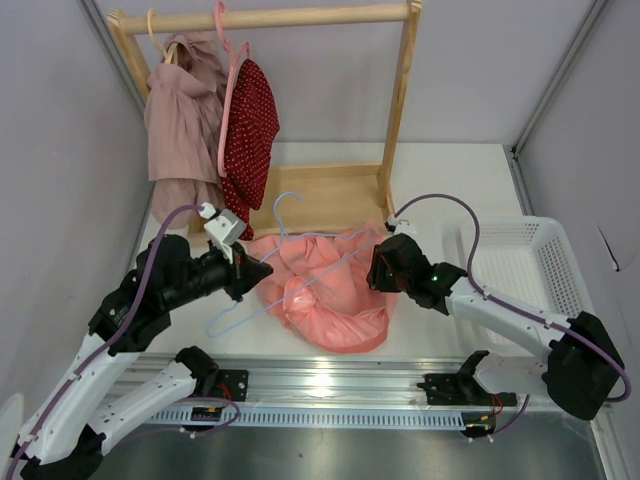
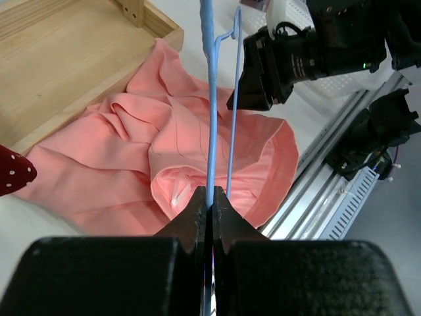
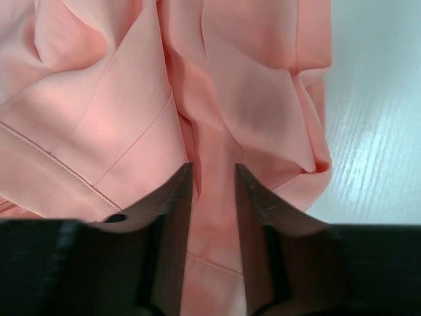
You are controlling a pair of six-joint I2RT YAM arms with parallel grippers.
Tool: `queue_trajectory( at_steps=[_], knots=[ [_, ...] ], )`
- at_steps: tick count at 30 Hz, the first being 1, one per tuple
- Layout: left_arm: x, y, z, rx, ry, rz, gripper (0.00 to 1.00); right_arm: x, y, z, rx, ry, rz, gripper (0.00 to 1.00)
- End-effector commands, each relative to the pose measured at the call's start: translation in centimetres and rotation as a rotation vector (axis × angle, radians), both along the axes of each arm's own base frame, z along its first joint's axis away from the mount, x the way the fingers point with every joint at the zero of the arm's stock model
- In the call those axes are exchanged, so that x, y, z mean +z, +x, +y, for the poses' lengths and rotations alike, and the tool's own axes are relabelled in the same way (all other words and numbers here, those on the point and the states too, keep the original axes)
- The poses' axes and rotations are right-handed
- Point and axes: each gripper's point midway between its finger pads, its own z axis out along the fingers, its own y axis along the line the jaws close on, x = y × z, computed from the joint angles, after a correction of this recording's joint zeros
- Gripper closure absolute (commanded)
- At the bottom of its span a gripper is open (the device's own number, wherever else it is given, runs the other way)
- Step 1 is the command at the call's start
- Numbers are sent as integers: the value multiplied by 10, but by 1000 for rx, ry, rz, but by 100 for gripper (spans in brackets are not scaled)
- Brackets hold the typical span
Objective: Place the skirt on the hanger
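Observation:
The salmon-pink skirt (image 1: 330, 290) lies crumpled on the white table between my two arms. The light-blue wire hanger (image 1: 240, 312) is held in the air above it, hook (image 1: 285, 205) pointing to the wooden base. My left gripper (image 1: 262, 270) is shut on the hanger's wire; in the left wrist view the hanger (image 2: 210, 99) runs straight out from the pinched tips (image 2: 209, 191) over the skirt (image 2: 131, 151). My right gripper (image 1: 375, 265) is at the skirt's right edge. Its jaws (image 3: 214, 168) stand apart with a fold of the skirt (image 3: 99, 99) lying loose in the gap.
A wooden clothes rack (image 1: 300, 18) stands at the back on a wooden base (image 1: 330, 195). On it hang a dusty mauve garment (image 1: 180, 120) and a dark red dotted garment (image 1: 250, 130) on a pink hanger (image 1: 228, 100). A white basket (image 1: 520, 265) sits right.

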Motion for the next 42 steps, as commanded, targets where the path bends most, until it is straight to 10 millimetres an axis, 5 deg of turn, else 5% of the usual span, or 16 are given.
queue_trajectory(
  at_steps=[1,7,12,16,23,34,42],
  knots=[
    [3,-15,1,-44,-6,18,100,41,6,-7,-45,42,-68,58],
    [2,-31,1,-121,27,43,100,81,-8,-34,-104,67,-114,54],
    [1,-43,1,-170,33,70,100,99,-40,-38,-46,138,-90,73],
    [-7,-40,4,-149,71,108,100,85,-77,-23,84,94,-26,79],
    [5,-39,10,-103,83,133,100,54,-107,-4,201,4,61,79],
    [3,-57,9,-168,85,185,100,5,-86,-13,145,-83,133,81],
    [-20,-64,-3,-237,95,254,100,10,-70,-14,98,-53,113,80]
  ],
)
